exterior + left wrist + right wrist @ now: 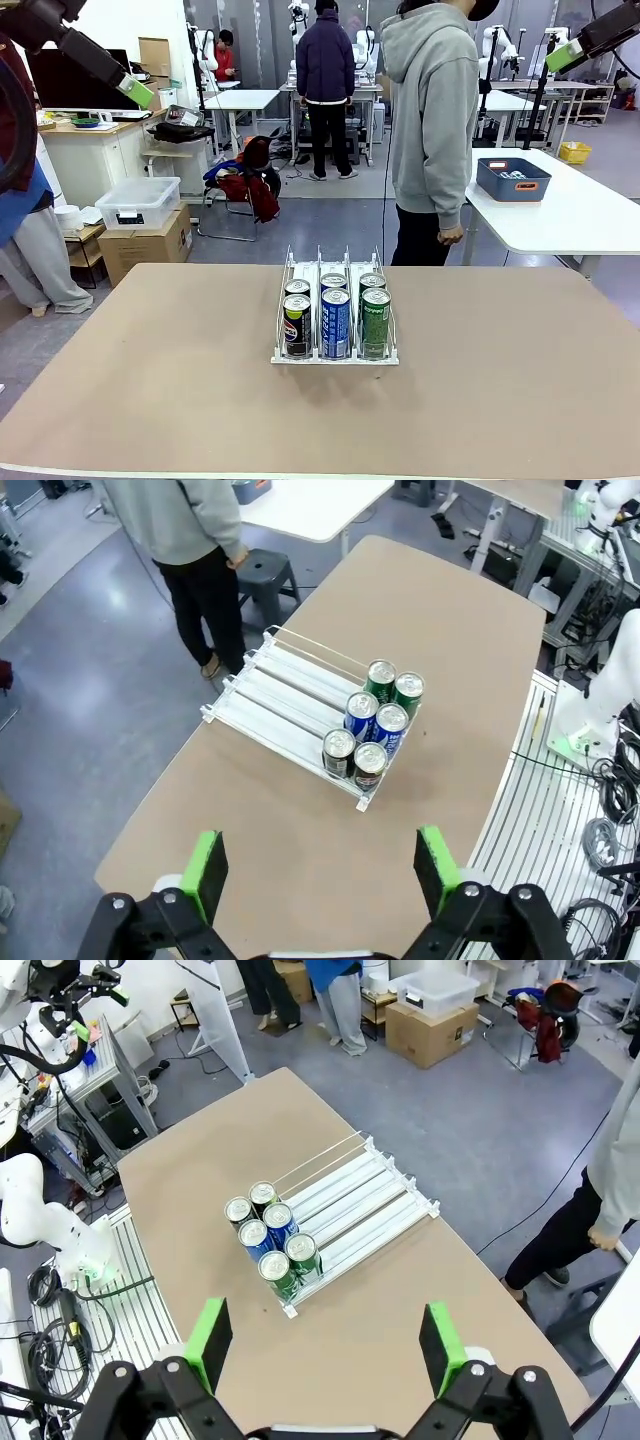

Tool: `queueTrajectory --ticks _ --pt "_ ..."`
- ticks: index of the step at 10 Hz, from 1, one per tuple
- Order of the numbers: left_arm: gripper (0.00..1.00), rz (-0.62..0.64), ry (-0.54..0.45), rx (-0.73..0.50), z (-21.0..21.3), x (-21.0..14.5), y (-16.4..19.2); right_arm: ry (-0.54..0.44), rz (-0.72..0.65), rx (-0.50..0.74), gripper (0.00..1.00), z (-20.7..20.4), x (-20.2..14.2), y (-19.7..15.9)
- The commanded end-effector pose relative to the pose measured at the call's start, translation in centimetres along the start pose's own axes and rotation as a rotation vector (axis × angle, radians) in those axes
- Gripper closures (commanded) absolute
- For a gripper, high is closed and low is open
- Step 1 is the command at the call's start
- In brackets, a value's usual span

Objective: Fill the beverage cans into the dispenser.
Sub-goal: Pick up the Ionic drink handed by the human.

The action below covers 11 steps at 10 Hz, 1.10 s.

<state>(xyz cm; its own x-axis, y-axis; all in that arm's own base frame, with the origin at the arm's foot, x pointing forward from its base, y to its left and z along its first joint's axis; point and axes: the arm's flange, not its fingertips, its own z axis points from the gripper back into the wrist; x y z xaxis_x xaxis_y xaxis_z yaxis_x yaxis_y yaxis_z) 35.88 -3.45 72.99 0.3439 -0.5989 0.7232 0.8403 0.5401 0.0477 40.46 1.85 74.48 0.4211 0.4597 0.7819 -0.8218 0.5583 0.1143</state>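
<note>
Table (150,390): plain tan-brown top, pale rim. Dispenser (335,268): white base, clear rails. Black beverage cans (297,325), round logo, in the lane toward the table's left edge; blue beverage cans (336,322), white lettering, in the middle lane; green beverage cans (376,320), white lettering, toward the right edge; all tops silver. Left gripper (320,870) and right gripper (325,1350): black fingers, green pads (205,872). Person's hoodie (432,100): grey.

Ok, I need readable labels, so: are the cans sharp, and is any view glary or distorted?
Front view: cans sharp, logos legible, soft shadow on the table. Left wrist view: slight wide-angle bending, can tops bright, no harsh glare. Right wrist view: same bending, print too small to read.
</note>
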Motion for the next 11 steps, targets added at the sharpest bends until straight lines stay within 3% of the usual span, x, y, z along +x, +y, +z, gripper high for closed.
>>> queueTrajectory --ticks 1,4,5,6,11 --pt "0.0 0.02 0.018 0.052 -0.39 -0.39 -0.75 -0.018 -0.036 -0.027 0.0 -0.03 -0.03 0.11" --pt "0.0 0.017 0.005 0.033 -0.29 -0.4 -0.88 -0.016 -0.04 -0.025 0.0 -0.03 0.08 -0.03" --pt "0.0 0.007 0.048 0.015 -0.8 -0.46 -0.7 0.002 -0.032 -0.02 0.0 -0.41 0.05 -0.23" --pt "0.0 0.009 0.009 0.031 0.13 -0.01 -0.54 -0.007 -0.012 -0.012 0.0 0.16 0.05 -0.14" --pt "0.0 0.009 0.009 0.031 0.13 -0.01 -0.54 -0.007 -0.012 -0.012 0.0 0.16 0.05 -0.14"
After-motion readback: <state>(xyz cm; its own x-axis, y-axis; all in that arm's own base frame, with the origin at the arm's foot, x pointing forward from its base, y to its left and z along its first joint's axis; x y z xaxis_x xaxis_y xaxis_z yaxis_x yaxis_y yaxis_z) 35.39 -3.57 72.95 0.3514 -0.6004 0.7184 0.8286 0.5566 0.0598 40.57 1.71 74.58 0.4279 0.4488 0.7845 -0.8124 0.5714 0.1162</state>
